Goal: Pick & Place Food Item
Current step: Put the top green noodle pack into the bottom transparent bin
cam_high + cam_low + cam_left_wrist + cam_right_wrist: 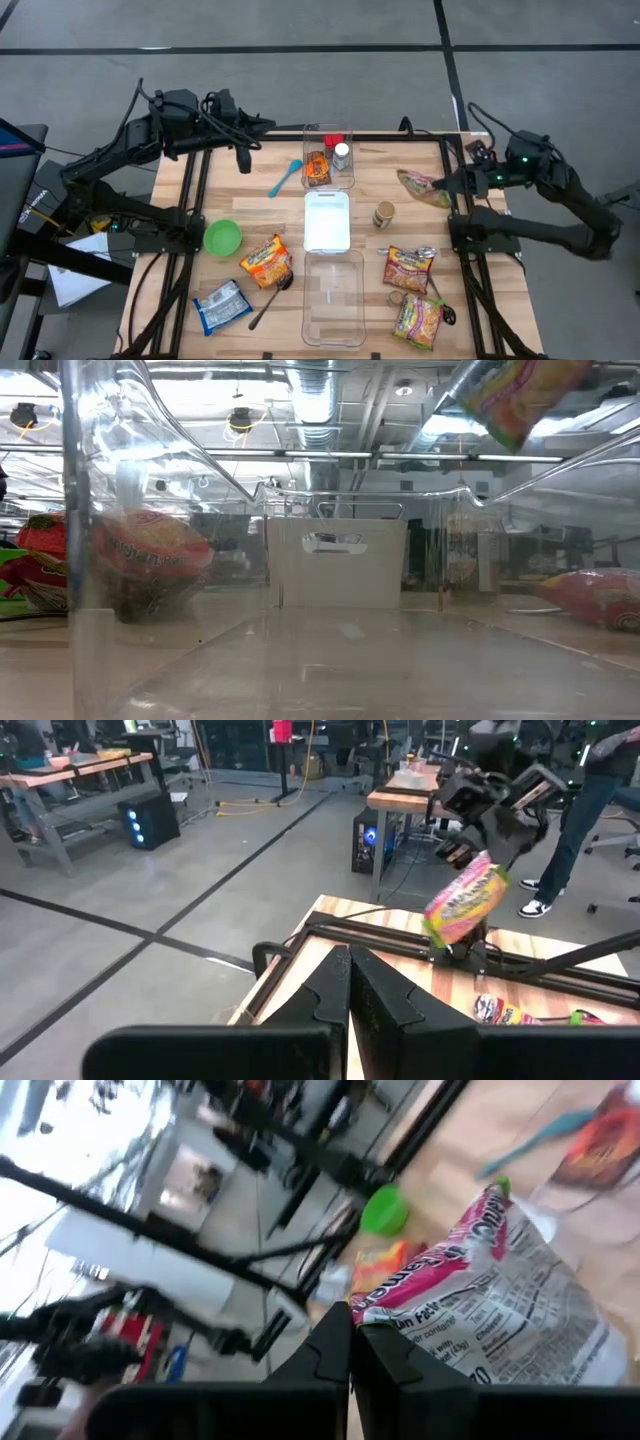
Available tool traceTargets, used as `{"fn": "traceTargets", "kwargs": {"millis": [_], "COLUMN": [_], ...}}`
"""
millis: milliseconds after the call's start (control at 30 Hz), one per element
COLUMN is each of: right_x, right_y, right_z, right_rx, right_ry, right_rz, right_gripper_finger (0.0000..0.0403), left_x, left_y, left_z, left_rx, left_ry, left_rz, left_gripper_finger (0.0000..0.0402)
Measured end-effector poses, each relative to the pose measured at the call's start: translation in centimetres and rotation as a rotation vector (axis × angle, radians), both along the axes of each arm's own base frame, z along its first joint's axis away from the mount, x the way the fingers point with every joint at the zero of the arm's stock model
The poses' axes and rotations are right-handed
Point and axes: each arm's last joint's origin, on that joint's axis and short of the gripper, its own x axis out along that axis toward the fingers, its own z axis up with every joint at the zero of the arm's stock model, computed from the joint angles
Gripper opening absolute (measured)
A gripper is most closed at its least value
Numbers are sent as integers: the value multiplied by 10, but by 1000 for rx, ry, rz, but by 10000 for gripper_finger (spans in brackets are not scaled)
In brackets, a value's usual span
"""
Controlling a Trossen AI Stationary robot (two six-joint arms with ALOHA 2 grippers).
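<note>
The right hand [443,184] was clamped on a pink-and-yellow ramen packet [421,187], holding it above the right side of the counter [250,205], near a small jar [384,215]. The left hand [243,160], fingers together and holding nothing, hung over the counter's far left edge. A clear bin [328,157] at the far side held food items.

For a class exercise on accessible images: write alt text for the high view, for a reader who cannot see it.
The right gripper holds a ramen packet aloft at the wooden table's right edge. The left gripper, fingers shut, waits at the far left. Clear bins, noodle packets, a green bowl and spoons lie between.
</note>
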Motion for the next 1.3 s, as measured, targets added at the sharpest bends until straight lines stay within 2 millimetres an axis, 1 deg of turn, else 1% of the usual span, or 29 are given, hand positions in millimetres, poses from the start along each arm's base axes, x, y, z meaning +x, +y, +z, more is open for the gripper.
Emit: {"fn": "traceTargets", "kwargs": {"millis": [100,267,367,500,633,733,867,1100,1300], "right_x": [18,55,75,92,109,125,150,192,223], "right_y": [1,10,20,37,53,65,78,87,90], "right_z": [6,6,9,18,20,17,8,1,-20], "right_rx": [19,68,112,149,189,206,206,196,209], "right_ry": [42,158,203,214,270,321,393,462,581], "right_rz": [69,167,214,254,284,304,322,367,418], "right_gripper_finger": [0,0,0,0,0,0,0,0,0], "left_x": [0,0,0,0,0,0,0,0,0], "left_y": [0,0,0,0,0,0,0,0,0], "left_z": [0,0,0,0,0,0,0,0,0], "left_rx": [-2,-7,-8,-2,0,5,7,8,8], "left_ry": [0,-2,-3,0,1,3,4,5,5], "left_rz": [-2,-2,-1,-2,-3,-3,-1,-1,-1], "left_gripper_finger": [2,2,2,2,2,2,2,2,2]}}
